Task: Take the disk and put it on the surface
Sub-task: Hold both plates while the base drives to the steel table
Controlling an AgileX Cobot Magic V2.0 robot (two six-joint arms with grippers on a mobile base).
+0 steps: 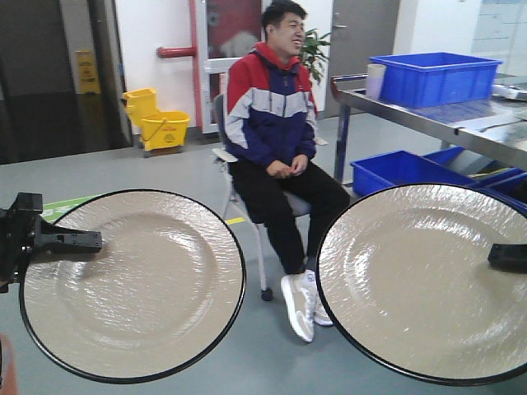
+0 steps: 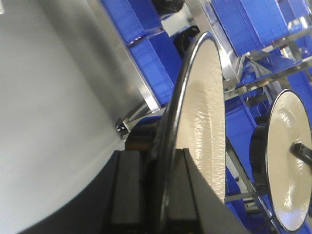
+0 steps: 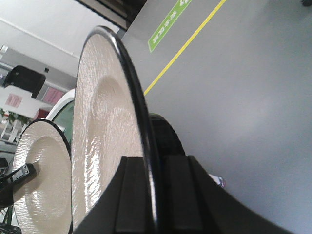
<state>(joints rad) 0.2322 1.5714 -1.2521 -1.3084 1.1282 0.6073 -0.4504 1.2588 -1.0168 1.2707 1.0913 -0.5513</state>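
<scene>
The left fingers (image 2: 124, 195) are black and not shiny. Up close they look like two thick, flat blocks with straight edges. From the front, one of them is a long thin black bar (image 1: 70, 240). It sticks out of a bigger black boxy part (image 1: 18, 226) with steps and bumps. The right fingers (image 3: 178, 195) are black, thick blocks too. From the front, just a short black stub (image 1: 510, 257) shows.

A seated man (image 1: 276, 140) sits ahead, between left disk (image 1: 132, 284) and right disk (image 1: 424, 280).
</scene>
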